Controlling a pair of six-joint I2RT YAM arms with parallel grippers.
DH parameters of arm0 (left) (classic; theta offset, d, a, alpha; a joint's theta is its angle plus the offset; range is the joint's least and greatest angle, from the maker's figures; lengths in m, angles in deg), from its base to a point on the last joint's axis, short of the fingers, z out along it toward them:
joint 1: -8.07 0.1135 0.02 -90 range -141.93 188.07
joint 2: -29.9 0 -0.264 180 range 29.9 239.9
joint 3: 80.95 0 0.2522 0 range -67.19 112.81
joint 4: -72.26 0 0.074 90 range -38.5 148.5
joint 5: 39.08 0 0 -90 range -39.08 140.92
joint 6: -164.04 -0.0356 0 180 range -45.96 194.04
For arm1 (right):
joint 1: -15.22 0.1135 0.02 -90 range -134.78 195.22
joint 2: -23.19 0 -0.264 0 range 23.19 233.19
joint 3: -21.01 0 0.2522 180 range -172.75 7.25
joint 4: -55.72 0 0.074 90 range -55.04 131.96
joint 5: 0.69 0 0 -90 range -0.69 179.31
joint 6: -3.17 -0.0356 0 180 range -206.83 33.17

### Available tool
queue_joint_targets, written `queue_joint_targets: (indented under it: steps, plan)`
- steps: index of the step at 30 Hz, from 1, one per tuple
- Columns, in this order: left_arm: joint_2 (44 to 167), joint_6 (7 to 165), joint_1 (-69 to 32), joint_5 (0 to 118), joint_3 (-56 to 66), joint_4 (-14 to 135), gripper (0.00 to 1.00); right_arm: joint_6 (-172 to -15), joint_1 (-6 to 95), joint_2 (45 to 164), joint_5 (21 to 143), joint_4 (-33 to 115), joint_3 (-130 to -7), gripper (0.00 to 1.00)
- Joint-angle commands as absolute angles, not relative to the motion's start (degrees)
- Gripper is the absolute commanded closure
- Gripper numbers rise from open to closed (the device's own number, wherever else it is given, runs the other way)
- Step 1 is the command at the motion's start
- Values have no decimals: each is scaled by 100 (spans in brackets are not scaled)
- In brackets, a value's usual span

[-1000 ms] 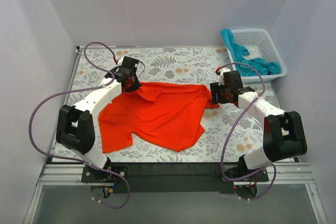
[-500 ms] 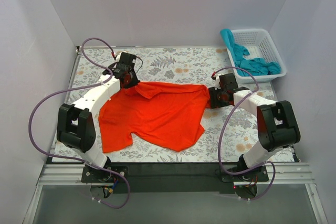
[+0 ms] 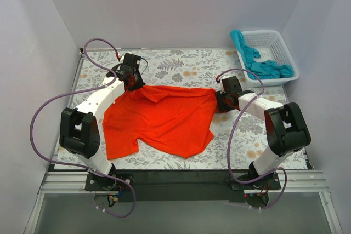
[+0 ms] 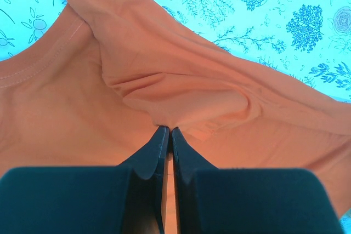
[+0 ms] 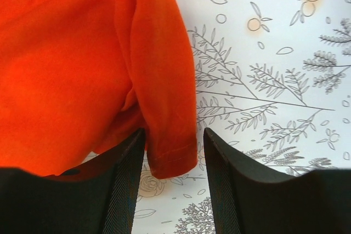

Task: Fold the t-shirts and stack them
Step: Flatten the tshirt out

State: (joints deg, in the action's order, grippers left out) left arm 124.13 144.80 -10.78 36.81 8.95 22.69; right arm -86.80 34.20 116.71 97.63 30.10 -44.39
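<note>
Red t-shirt (image 3: 164, 119) spreading step | left gripper (image 4: 166, 134) clamped on fabric toward far edge | right gripper (image 5: 174, 141) apart, straddling sleeve | next, likely: pinch sleeve

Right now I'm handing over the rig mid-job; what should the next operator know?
Left gripper: fingers shut on a fold of the orange-red t-shirt near its collar.
Right gripper: open, fingers straddling the sleeve hem, not pinching.
Shirt lies spread and rumpled on the floral table. Teal garments sit in the white plastic basket.
Done: nothing folded or stacked.
Left: fold this shirt, then the rest.
</note>
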Motion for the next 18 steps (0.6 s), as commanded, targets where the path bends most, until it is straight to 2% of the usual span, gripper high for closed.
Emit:
queue_joint_targets:
  steps: [1, 12, 14, 18]
  plan:
    - [12350, 14400, -1039, 3685, 1103, 2299, 100, -8516, 3578, 11767, 10493, 3080, -4681, 47]
    - [12332, 14409, -1030, 3703, 1094, 2326, 100, -8261, 4360, 12031, 11822, 2922, -4874, 49]
    - [12306, 14408, -1030, 3694, 1086, 2317, 100, -8235, 4457, 12092, 12024, 2895, -4892, 55]
    - [12306, 14400, -1030, 3685, 1103, 2317, 100, -8164, 4554, 12163, 12367, 2878, -4900, 59]
